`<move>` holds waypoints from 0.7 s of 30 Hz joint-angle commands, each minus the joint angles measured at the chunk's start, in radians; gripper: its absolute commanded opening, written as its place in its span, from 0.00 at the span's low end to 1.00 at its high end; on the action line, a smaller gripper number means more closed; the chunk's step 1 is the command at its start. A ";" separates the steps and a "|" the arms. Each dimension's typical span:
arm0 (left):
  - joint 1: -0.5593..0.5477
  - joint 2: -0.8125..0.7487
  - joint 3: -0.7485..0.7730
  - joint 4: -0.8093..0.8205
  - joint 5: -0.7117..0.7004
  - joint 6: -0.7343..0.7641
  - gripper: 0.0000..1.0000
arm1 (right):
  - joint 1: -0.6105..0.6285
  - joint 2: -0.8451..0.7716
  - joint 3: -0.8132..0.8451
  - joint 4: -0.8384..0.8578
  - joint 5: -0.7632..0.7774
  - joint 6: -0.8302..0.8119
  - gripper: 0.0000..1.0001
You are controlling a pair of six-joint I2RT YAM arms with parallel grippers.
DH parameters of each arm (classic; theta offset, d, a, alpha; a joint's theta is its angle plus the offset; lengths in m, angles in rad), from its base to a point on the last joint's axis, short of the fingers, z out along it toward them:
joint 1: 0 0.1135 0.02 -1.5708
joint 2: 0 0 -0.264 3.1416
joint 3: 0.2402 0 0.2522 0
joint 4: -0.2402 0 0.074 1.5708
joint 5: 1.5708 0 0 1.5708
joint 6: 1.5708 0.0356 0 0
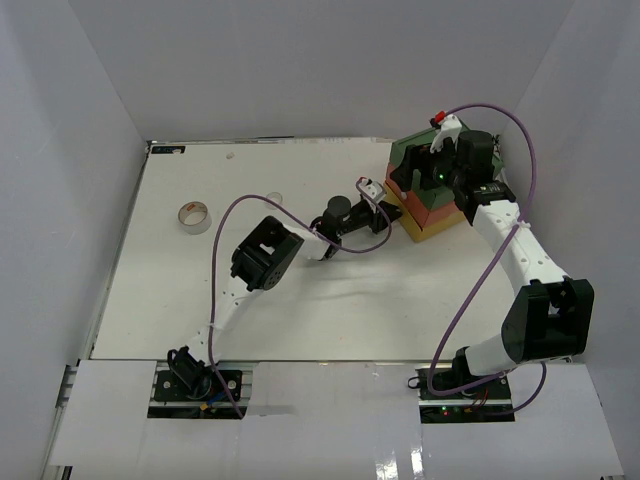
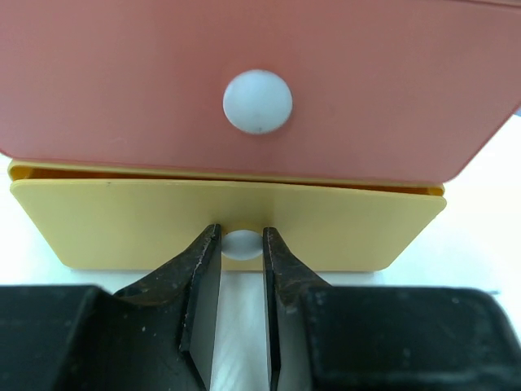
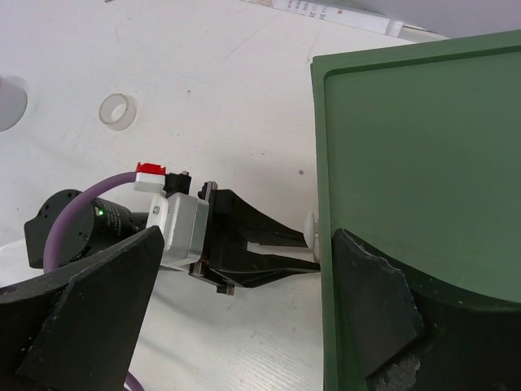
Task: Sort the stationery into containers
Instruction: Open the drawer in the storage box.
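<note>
key relation: the knob (image 2: pixel 242 246) of the yellow drawer (image 2: pixel 122 220) lies dead ahead of the left hand (image 2: pixel 241 232), right between its fingertips. judged pull line: straight back along the hand's own reach.
left hand state: one finger stands on each side of the knob with no gap to be seen. whether it is truly clenched on it, cannot tell.
right hand state: released, fingers spread wide. the right hand (image 3: pixel 248 236) is over the chest (image 1: pixel 425 212), with one finger on the green top (image 3: pixel 423 147) and the other out past its front edge.
nearer arm: left, at the drawer front. the right is above.
yellow drawer: lowest of the chest, wide flat front with its long axis across the hand. it stands slightly proud of the orange-red drawer (image 2: pixel 122 81) above the hand, with a thin gap along the top edge.
materials: smooth matt plastic fronts with rounded corners. the knob is a white round button.
stationery: the beige tape roll (image 1: pixel 195 216) is well behind and to the left of the left hand, on the surface (image 1: pixel 300 310). the clear tape roll (image 3: pixel 116 111) is also well apart. both are rings lying flat. no pens or markers can be seen.
judgement: drawer opening is in hand, no sorting is evident yet.
</note>
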 commanded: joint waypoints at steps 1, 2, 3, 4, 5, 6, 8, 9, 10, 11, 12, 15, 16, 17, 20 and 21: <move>-0.014 -0.111 -0.076 0.009 0.023 0.022 0.00 | 0.011 0.003 0.005 -0.018 -0.012 0.017 0.90; -0.014 -0.122 -0.089 0.009 0.022 0.024 0.00 | 0.011 0.005 0.005 -0.017 -0.008 0.017 0.90; -0.014 -0.144 -0.103 0.010 0.019 0.026 0.00 | 0.011 0.005 0.004 -0.019 -0.003 0.017 0.90; -0.014 -0.151 -0.131 0.018 0.016 0.026 0.00 | 0.011 0.006 0.004 -0.019 0.009 0.015 0.90; -0.014 -0.161 -0.143 0.020 0.011 0.026 0.00 | 0.011 0.009 0.002 -0.019 0.014 0.014 0.90; -0.014 -0.176 -0.155 0.020 0.009 0.026 0.00 | 0.011 0.014 0.002 -0.020 0.020 0.012 0.90; -0.013 -0.191 -0.192 0.024 0.002 0.021 0.00 | 0.011 0.016 -0.004 -0.020 0.026 0.007 0.90; -0.013 -0.206 -0.206 0.027 0.003 0.021 0.00 | 0.011 0.019 -0.005 -0.020 0.031 0.007 0.90; -0.011 -0.216 -0.221 0.032 -0.001 0.019 0.00 | 0.011 0.020 -0.009 -0.022 0.034 0.006 0.90; -0.011 -0.225 -0.252 0.033 -0.004 0.019 0.00 | 0.009 0.022 -0.010 -0.022 0.037 0.003 0.90; -0.011 -0.234 -0.267 0.036 -0.004 0.018 0.00 | 0.008 0.022 -0.010 -0.023 0.037 0.001 0.90; -0.010 -0.274 -0.338 0.052 -0.010 0.016 0.00 | 0.005 0.023 -0.012 -0.022 0.038 0.001 0.90; -0.008 -0.297 -0.356 0.053 -0.014 0.016 0.00 | 0.003 0.023 -0.012 -0.022 0.038 0.003 0.90; -0.008 -0.308 -0.375 0.056 -0.018 0.015 0.00 | 0.001 0.022 -0.010 -0.023 0.040 0.000 0.90; -0.005 -0.348 -0.435 0.055 -0.026 0.013 0.00 | 0.000 0.019 -0.015 -0.023 0.044 -0.002 0.90; -0.004 -0.358 -0.459 0.052 -0.026 0.013 0.00 | -0.002 0.017 -0.015 -0.025 0.046 -0.003 0.90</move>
